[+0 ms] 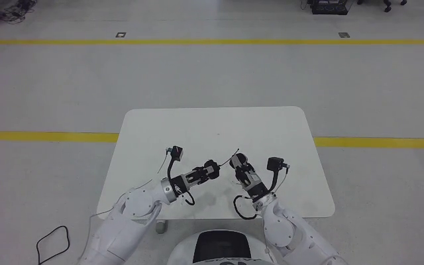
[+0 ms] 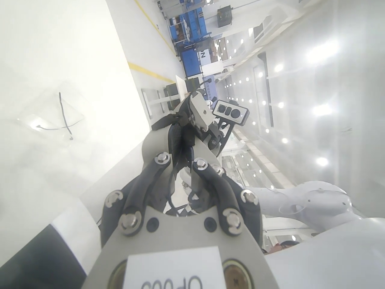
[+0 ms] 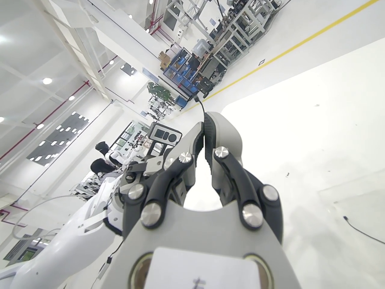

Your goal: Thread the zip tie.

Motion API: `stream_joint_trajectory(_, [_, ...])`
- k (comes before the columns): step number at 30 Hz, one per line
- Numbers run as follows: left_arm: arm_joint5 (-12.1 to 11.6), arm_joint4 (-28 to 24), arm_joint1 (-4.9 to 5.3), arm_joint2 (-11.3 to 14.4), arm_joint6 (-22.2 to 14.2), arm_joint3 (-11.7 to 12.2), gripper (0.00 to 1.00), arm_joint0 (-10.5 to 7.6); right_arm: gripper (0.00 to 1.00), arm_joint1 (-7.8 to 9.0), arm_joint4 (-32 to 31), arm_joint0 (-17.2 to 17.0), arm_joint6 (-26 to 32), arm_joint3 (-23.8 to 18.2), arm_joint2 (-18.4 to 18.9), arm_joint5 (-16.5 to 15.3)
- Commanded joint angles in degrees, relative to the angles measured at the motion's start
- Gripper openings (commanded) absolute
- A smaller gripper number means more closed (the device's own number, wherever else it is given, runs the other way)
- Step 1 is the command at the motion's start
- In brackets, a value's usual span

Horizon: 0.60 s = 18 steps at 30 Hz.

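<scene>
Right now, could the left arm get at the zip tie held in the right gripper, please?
Probably yes: the left gripper is close beside the zip tie pinched in the right gripper, with nothing visible between them.

Pinched zip tie (image 3: pixel 201 106) mostly hidden within right end effector (image 3: pixel 204 127).

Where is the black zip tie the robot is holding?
The zip tie is pinched in the right gripper, its end poking out. In the top view it is over the table near the robot, beside the left gripper.
</scene>
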Motion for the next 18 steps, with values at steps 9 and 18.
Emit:
stream_joint_trajectory(9, [0.0, -0.6, 0.0, -0.3, -0.7, -0.5, 0.0, 0.44, 0.0, -0.47, -1.4, -0.5, -0.1, 0.0, 0.6, 1.2])
stream_joint_trajectory(18, [0.0, -0.7, -0.09, -0.5, -0.8, -0.5, 0.0, 0.57, 0.0, -0.92, -1.8, -0.8, 0.0, 0.2, 1.2, 1.5])
